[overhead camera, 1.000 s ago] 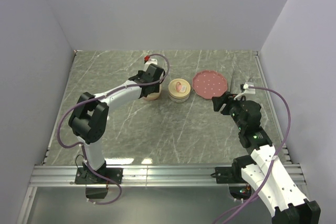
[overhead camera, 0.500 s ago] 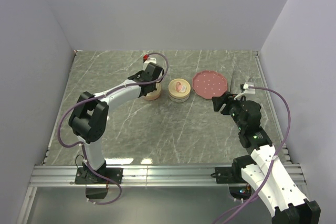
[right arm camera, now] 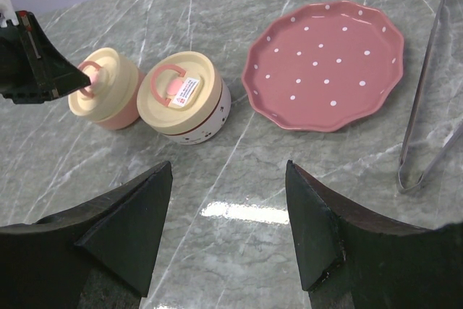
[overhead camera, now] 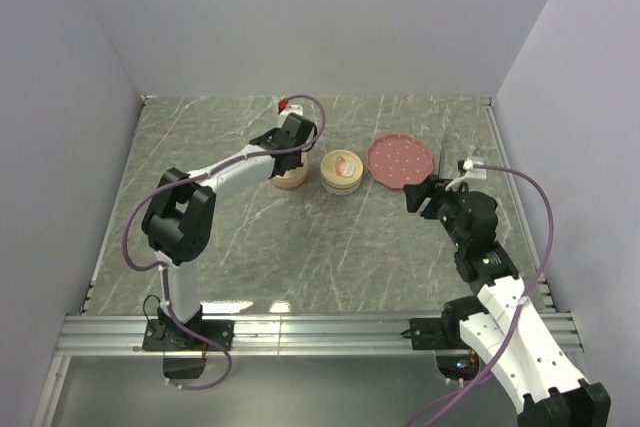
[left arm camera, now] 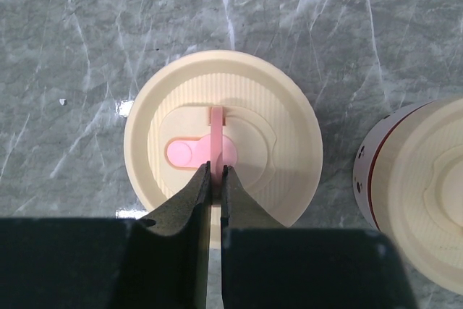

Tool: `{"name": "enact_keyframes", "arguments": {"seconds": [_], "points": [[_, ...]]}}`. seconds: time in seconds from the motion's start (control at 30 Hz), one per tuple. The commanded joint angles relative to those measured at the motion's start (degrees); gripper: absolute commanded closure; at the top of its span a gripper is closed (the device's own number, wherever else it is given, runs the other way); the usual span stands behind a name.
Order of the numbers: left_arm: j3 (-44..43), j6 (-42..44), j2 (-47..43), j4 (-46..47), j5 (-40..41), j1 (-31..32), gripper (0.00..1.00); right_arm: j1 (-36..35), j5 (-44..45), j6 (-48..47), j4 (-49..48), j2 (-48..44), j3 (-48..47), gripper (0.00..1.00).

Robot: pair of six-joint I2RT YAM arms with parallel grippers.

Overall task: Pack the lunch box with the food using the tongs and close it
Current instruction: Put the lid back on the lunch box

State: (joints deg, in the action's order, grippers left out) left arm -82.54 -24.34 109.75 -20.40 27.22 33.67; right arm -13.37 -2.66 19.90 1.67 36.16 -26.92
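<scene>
The lunch box stands as two round pots. The left pot (overhead camera: pixel 290 179) is pink with a ribbed cream lid (left arm camera: pixel 239 117). My left gripper (left arm camera: pixel 215 168) is shut on that lid's upright pink handle (left arm camera: pixel 215 132) from above. It shows again in the right wrist view as the left gripper (right arm camera: pixel 69 77) on the pink pot (right arm camera: pixel 108 95). The white pot (right arm camera: pixel 187 99) stands right of it, lid on. The thin metal tongs (right arm camera: pixel 424 92) lie right of the pink dotted plate (right arm camera: pixel 325 63). My right gripper (right arm camera: pixel 228 171) hangs open, holding nothing, near the tongs (overhead camera: pixel 441 159). The food is out of view.
The plate holds nothing. Grey walls close in the marble table on three sides. A metal rail (overhead camera: pixel 300 327) runs along the near edge by the arm bases. The white pot (left arm camera: pixel 416 179) stands close to the right of the gripped lid.
My left gripper has shut on the pink handle of the left pot's lid, and its elbow has swung slightly right. The right arm has not moved.
</scene>
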Motion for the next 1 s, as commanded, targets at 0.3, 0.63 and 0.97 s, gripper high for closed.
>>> {"name": "enact_keyframes", "arguments": {"seconds": [0.3, 0.63, 0.97], "points": [[-5.43, 2.54, 2.3, -4.03, -2.0, -0.36, 1.0, -0.52, -0.33, -0.04, -2.11, 0.22, 0.37, 0.29], [-8.6, 2.98, 5.38, -6.76, -0.33, 0.52, 1.0, -0.61, -0.24, -0.04, -2.11, 0.31, 0.37, 0.29], [-9.13, 3.86, 3.01, -7.11, 2.66, 2.1, 1.0, -0.7, -0.33, -0.04, -2.29, 0.49, 0.37, 0.29]]}}
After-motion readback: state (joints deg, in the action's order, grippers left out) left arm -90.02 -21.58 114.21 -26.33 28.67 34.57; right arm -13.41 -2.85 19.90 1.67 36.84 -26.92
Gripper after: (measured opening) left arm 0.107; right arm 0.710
